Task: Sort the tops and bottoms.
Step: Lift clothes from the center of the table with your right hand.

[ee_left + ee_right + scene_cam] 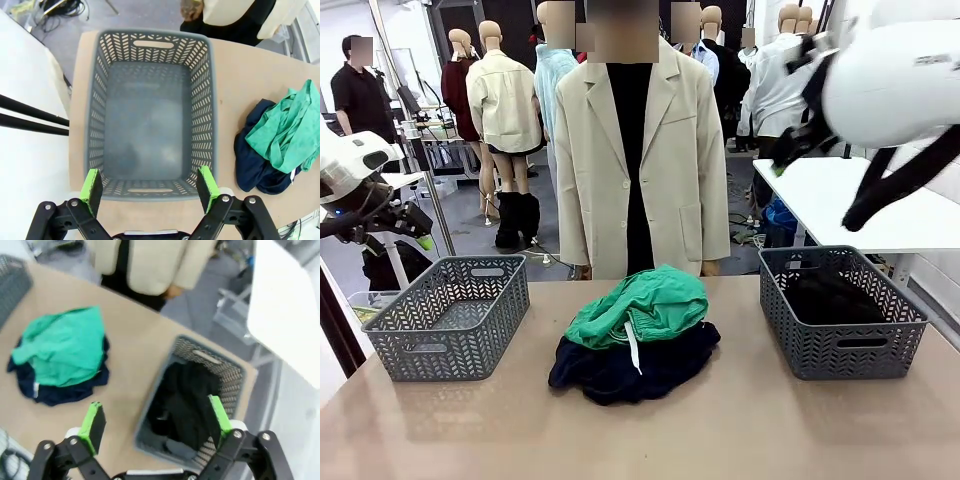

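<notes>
- The pile sits mid-surface (750,430), between the two baskets: green garment (655,300) on top, white drawstring (633,348) hanging down its near side, navy garments (625,372) underneath and poking out on the near and left edges.
- The left end effector (149,184) hangs over the empty left basket (450,345), jaws spread wide with nothing in them. From there the pile lies off to the right.
- The right end effector (156,417) is also wide open and empty, up above the right basket (840,352), which already has the black garment (828,298) in it. For this one the pile lies to the left.
- So it's basically a mirror setup, and both arms look about equally far from the heap. Honestly can't call which is nearer.
- The heap's long axis runs roughly left-right across the surface, so a reach from either side comes in along its length.
- Best guess: the green garment goes first since it's on top, and a pinch down on its crumpled high spot could drag navy fabric up with it.
</notes>
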{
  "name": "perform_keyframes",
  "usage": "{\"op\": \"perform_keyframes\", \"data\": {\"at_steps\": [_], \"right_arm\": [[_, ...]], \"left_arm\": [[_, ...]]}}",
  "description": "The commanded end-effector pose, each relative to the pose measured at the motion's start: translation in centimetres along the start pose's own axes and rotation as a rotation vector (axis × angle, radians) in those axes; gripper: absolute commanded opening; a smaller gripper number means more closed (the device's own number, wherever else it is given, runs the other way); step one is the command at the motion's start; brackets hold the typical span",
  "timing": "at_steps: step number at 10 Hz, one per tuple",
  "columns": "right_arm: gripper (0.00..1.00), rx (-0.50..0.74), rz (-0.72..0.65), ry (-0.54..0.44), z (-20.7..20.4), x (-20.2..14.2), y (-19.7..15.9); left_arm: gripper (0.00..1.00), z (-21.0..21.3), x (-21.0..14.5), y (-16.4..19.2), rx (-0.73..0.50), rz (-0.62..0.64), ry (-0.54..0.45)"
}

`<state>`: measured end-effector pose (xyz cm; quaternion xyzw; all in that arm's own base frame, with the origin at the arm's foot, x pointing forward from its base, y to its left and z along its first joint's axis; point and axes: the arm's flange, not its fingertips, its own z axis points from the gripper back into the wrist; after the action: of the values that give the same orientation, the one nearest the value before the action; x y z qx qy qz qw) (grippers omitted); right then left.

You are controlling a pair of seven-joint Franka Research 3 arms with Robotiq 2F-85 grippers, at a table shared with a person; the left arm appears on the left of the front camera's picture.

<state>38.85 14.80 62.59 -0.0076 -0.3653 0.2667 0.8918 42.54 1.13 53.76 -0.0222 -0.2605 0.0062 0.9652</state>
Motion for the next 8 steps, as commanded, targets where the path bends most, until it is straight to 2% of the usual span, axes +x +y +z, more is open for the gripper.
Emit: {"op": "perform_keyframes", "data": {"at_steps": [1,3,4,8], "right_arm": [[1.0,0.133,0.149,0.083,-3.9,1.0,1.3],[1.0,0.083,0.19,0.111,-8.9,1.4,4.7],[1.0,0.102,0.128,0.08,-5.0,0.5,4.2],[1.0,0.102,0.128,0.08,-5.0,0.5,4.2]], "left_arm": [[0.97,0.2,0.1,-0.1,0.019,0.008,0.008],[0.97,0.2,0.1,-0.1,0.019,0.008,0.008],[0.97,0.2,0.1,-0.1,0.019,0.008,0.008],[0.97,0.2,0.1,-0.1,0.019,0.008,0.008]]}}
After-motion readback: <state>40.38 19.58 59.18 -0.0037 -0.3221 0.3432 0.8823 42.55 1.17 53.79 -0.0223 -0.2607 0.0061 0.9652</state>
